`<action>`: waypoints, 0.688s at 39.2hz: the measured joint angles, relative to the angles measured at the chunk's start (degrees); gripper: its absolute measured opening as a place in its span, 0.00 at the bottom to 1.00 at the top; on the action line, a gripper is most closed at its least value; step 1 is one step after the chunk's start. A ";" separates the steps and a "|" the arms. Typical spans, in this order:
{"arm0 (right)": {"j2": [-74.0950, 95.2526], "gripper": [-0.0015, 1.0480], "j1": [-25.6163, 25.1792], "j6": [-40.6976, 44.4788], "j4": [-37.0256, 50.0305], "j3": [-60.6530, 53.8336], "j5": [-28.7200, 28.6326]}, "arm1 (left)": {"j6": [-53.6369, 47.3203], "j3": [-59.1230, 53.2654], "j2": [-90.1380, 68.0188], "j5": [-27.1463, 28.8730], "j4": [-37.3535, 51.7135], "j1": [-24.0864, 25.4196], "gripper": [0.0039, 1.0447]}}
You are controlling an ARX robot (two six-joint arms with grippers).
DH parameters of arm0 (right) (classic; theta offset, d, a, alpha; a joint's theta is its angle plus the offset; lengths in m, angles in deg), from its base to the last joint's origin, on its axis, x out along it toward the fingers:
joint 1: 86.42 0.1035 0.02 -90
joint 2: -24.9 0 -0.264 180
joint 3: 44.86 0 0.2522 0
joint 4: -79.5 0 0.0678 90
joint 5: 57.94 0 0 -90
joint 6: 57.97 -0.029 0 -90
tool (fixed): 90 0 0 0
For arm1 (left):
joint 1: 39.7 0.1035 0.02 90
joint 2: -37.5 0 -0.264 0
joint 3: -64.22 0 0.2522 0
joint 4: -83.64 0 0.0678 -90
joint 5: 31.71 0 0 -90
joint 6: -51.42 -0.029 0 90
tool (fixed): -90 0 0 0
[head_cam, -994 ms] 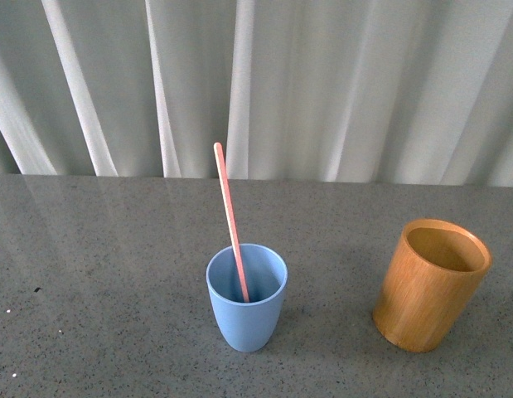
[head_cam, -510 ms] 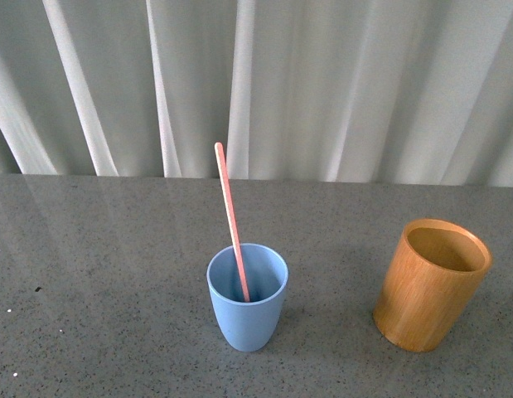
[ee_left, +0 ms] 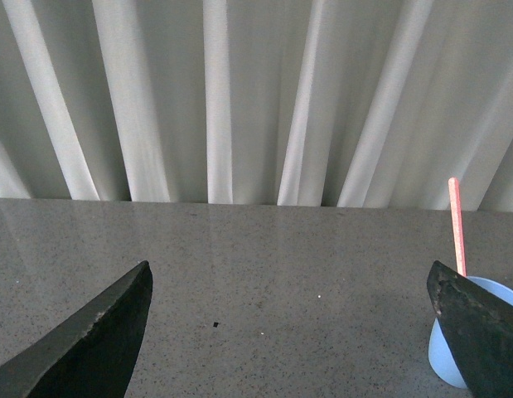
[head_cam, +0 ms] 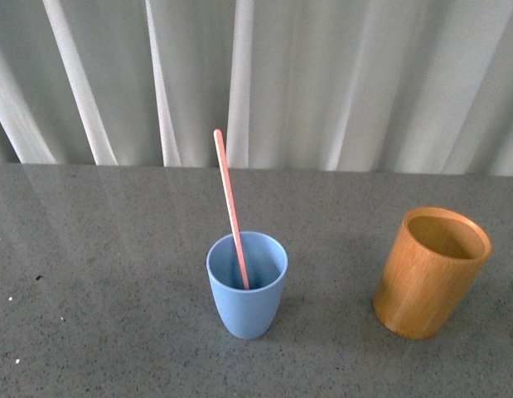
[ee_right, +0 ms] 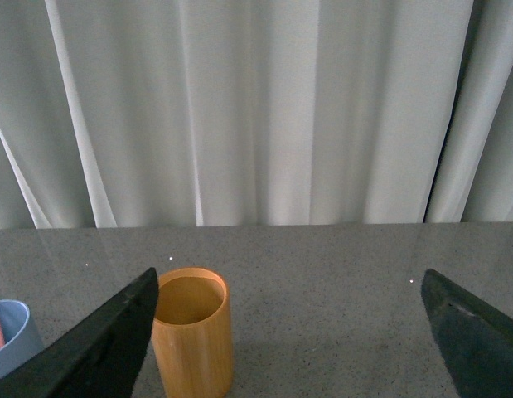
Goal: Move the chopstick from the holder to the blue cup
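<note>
The chopstick [head_cam: 231, 207] stands inside the blue cup [head_cam: 247, 286], its lower end resting on the cup's inner bottom and its upper end leaning toward the robot's left and rising well above the rim, up against the pale curtain [head_cam: 322, 83] behind. The blue cup sits upright on the grey speckled table [head_cam: 99, 265], near the middle of the front view. The holder [head_cam: 431, 272] stands upright to the cup's right, well apart from it, and nothing shows inside its open mouth.

Neither arm appears in the front view. In the left wrist view the left gripper [ee_left: 293, 332] has its dark fingers [ee_left: 90, 340] spread wide, with nothing between them; the blue cup and the chopstick's upper part show just beside one finger, partly hidden by it. In the right wrist view the right gripper [ee_right: 293, 332] is likewise spread wide and empty, with the holder standing on the table ahead, close to one finger, and an edge of the blue cup visible at the frame's border
</note>
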 joint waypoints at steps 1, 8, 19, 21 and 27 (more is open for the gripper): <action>0.00 0.91 0.02 -0.04 0.00 0.00 0.00 | -0.02 0.00 0.00 0.00 0.00 0.00 0.94; 0.00 0.90 0.02 -0.04 0.00 0.00 0.00 | 0.00 0.00 0.00 0.00 0.00 0.00 0.94; 0.00 0.90 0.02 -0.04 0.00 0.00 0.00 | -0.02 0.00 0.00 0.00 0.00 0.00 0.94; 0.00 0.90 0.02 -0.04 0.00 0.00 0.00 | 0.00 0.00 0.00 0.00 0.00 0.00 0.94; 0.00 0.90 0.02 -0.04 0.00 0.00 0.00 | 0.00 -0.02 0.00 0.00 0.00 0.00 0.94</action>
